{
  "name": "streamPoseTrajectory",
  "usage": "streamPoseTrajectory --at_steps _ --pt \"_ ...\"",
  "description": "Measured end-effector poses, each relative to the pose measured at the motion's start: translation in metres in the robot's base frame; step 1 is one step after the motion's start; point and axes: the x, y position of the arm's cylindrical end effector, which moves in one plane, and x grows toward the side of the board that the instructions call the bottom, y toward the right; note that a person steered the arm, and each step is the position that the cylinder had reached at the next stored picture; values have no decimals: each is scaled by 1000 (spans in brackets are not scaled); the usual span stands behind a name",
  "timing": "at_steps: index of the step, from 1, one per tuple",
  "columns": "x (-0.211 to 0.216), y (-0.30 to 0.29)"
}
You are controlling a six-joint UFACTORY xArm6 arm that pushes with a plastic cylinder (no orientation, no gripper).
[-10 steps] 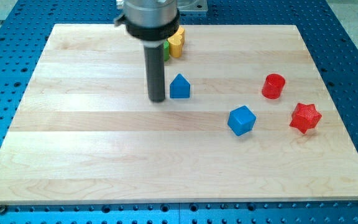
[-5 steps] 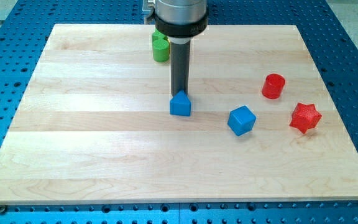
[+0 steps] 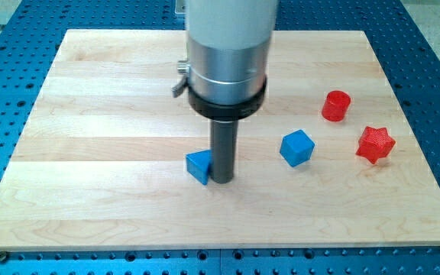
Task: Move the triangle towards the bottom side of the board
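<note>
The blue triangle block [image 3: 198, 165] lies on the wooden board [image 3: 90, 153], a little below its middle and left of centre. My tip [image 3: 221, 180] stands right against the triangle's right side, touching it. The rod and the wide silver arm body above it hide the board's upper middle, where the green and yellow blocks stood.
A blue cube [image 3: 297, 147] lies to the right of my tip. A red cylinder [image 3: 336, 105] and a red star-shaped block [image 3: 375, 144] lie near the board's right edge. Blue perforated table surrounds the board.
My tip has moved from the triangle's left to above it, then down the view. The triangle has slid down and slightly left and turned. The green and yellow blocks are now hidden.
</note>
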Motion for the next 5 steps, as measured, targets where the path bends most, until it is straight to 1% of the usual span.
streamPoseTrajectory --at_steps 1,2,3,4,5 --pt "-30 5" --pt "-36 -26" --pt "23 -54" --pt "31 -45" --pt "53 20"
